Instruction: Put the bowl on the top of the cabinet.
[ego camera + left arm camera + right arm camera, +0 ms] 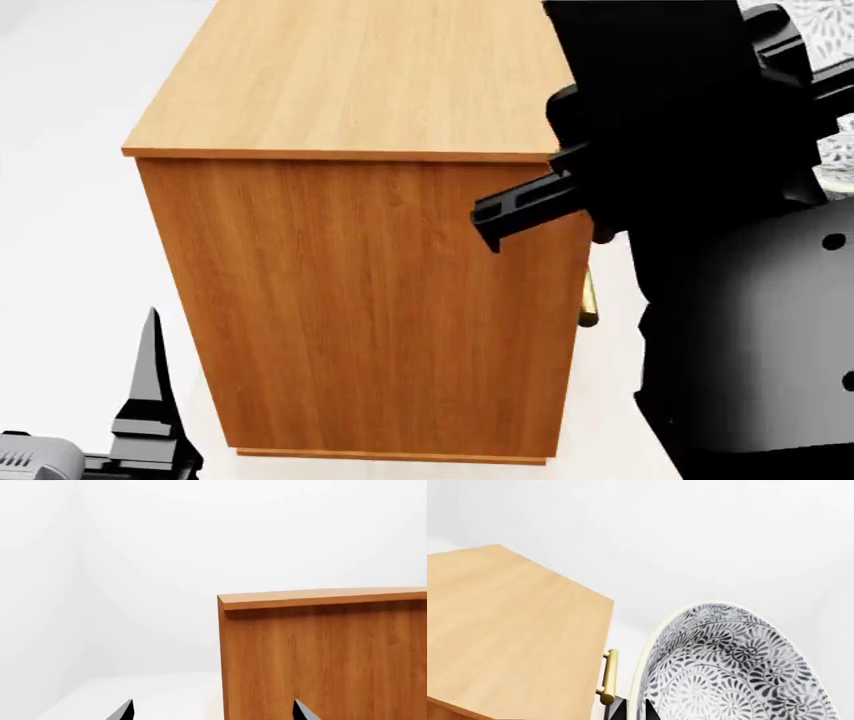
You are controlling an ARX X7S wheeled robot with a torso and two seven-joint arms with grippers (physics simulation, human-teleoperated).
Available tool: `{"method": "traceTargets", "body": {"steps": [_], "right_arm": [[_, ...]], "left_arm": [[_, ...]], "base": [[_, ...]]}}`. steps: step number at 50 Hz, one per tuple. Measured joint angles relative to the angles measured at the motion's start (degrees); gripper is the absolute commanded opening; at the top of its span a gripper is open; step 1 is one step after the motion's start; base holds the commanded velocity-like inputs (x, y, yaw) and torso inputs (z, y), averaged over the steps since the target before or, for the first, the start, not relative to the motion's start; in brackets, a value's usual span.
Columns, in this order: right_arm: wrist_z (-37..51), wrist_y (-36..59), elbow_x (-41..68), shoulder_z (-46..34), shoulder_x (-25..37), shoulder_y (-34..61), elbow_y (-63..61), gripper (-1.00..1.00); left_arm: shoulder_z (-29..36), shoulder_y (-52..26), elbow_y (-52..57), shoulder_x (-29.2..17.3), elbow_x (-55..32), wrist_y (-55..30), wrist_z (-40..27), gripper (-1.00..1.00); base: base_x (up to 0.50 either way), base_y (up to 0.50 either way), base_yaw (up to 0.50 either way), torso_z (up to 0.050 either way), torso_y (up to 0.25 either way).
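The bowl (734, 665), white with a dense grey floral pattern, fills the right wrist view. It stands tilted on its edge, with my right gripper (635, 711) shut on its rim, one fingertip on each side. It hangs beside the cabinet's handle side, about level with the lighter flat top (507, 630). In the head view my black right arm (694, 150) hides most of the bowl (838, 40). The orange-brown cabinet (360, 300) stands in the middle. My left gripper (215, 712) is open and empty, low beside the cabinet's side wall (320, 660).
A brass bar handle (608, 677) sticks out from the cabinet's front, close to the bowl's rim; it also shows in the head view (587, 300). One finger of my left gripper (147, 390) points up at the bottom left. White floor and walls surround the cabinet.
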Motion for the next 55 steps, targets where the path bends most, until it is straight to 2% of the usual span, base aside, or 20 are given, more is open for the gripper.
{"method": "traceTargets", "body": {"steps": [21, 46, 55], "right_arm": [[-4.30, -0.16, -5.37, -7.69, -8.08, 14.76, 9.73, -1.00], [-20.77, -5.64, -22.88, -16.27, -15.24, 26.20, 21.03, -1.00], [-23.74, -8.41, -26.28, -17.51, -17.52, 28.13, 24.34, -1.00]], "left_arm": [[0.15, -0.06, -0.48, -0.23, -0.16, 0.38, -0.24, 1.00], [0.06, -0.06, -1.03, -0.63, -0.37, 0.55, -0.70, 1.00], [-0.08, 0.07, -1.03, -0.83, -0.47, 0.63, -0.90, 1.00]], "base": [[0.00, 0.00, 0.00, 0.000, 0.000], [0.00, 0.00, 0.00, 0.000, 0.000], [0.00, 0.00, 0.00, 0.000, 0.000]]}}
